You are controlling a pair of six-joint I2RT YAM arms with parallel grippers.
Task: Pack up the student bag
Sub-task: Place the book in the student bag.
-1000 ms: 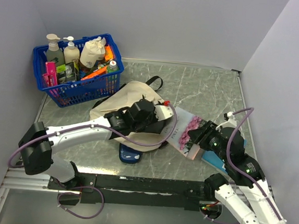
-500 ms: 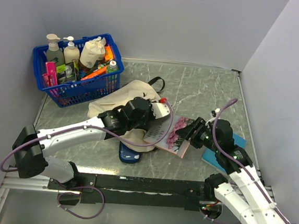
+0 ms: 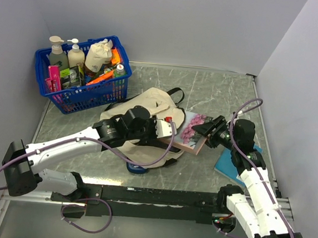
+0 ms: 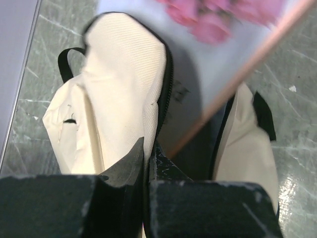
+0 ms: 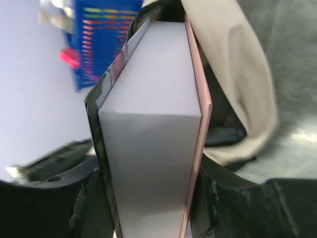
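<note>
The right gripper clamps a flowered book between its fingers, page edges up in the wrist view, its far end poking into the mouth of the student bag. The left gripper is pinched tight on the bag's cream fabric by the black zipper edge, holding that lip up. The bag lies near the middle of the table. A blue basket stands at its 10 o'clock, and a teal book lies flat at its 4 o'clock.
</note>
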